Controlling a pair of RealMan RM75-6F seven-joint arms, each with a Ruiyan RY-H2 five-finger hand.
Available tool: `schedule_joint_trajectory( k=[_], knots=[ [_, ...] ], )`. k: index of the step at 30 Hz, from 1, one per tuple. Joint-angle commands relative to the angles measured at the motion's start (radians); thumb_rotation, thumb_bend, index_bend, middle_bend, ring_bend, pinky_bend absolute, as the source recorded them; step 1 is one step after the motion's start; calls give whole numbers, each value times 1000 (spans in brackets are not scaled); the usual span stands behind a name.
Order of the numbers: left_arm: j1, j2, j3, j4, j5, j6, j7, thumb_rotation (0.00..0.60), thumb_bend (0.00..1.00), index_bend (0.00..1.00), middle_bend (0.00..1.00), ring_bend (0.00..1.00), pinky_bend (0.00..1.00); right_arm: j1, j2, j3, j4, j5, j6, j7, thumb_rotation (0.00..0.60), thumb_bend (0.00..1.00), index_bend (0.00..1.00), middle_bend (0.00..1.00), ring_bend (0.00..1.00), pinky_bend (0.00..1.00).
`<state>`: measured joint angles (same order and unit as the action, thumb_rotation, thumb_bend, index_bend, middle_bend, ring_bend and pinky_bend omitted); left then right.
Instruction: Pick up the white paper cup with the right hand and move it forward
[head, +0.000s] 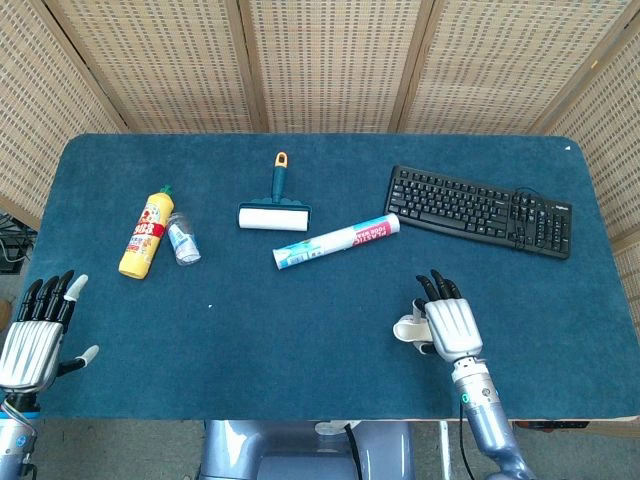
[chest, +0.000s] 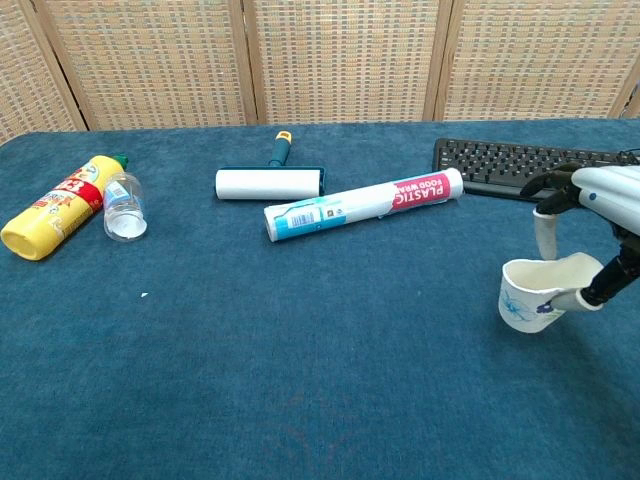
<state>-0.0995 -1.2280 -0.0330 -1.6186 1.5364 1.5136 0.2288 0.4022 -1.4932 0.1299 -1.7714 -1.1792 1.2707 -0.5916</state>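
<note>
The blue table (head: 330, 330) carries one white paper cup (chest: 532, 297), one keyboard (head: 480, 210), one lint roller (head: 275, 208), one roll of plastic wrap (head: 336, 241), one yellow bottle (head: 145, 235) and one small clear bottle (head: 183, 238). The cup sits near the front right edge, pinched at its rim by the right hand (head: 450, 325), tilted with its mouth up and leaning toward that hand; nothing shows inside it. The left hand (head: 30, 335) hangs past the front left corner, fingers spread and holding nothing.
</note>
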Motion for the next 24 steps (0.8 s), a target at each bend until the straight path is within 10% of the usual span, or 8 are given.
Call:
schedule_joint_trajectory(
  k=[1,24],
  knots=[
    [0,-1,0,1,-1,-1,0,600,160,0,0,0,0,8,0,20,-8,11,-9,34,600,286,589,195,32,192],
    [-9,-7,-1,16,-12,-22,-9,600,161,0,0,0,0,193,-178,276,260,299,-204,356,600,285,584,190,31,169]
  ],
)
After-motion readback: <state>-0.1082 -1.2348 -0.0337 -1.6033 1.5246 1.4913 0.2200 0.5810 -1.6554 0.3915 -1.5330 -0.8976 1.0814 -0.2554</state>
